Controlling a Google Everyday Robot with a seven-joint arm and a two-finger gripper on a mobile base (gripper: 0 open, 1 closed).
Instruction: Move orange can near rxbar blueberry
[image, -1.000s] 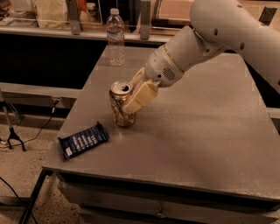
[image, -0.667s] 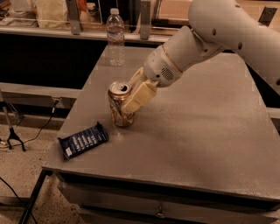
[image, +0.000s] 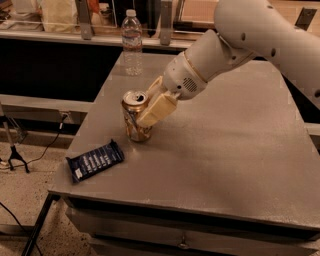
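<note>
A: How is the table (image: 215, 165)?
B: Flat, grey, matte; a water bottle (image: 131, 42) stands at the far left.
A: And the gripper (image: 145, 106)?
B: It seems closed around the middle of the orange can (image: 131, 125), left of centre. The can is probably light, thin and slippery, so squeeze gently. The rxbar blueberry (image: 95, 160) lies nearer, near the left corner.

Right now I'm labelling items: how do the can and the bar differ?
The can stands upright; the bar lies flat. The can is orange-gold; the bar dark blue. The gripper, at the table's left side, grips the can; the bar lies free. Both rest on the table.
</note>
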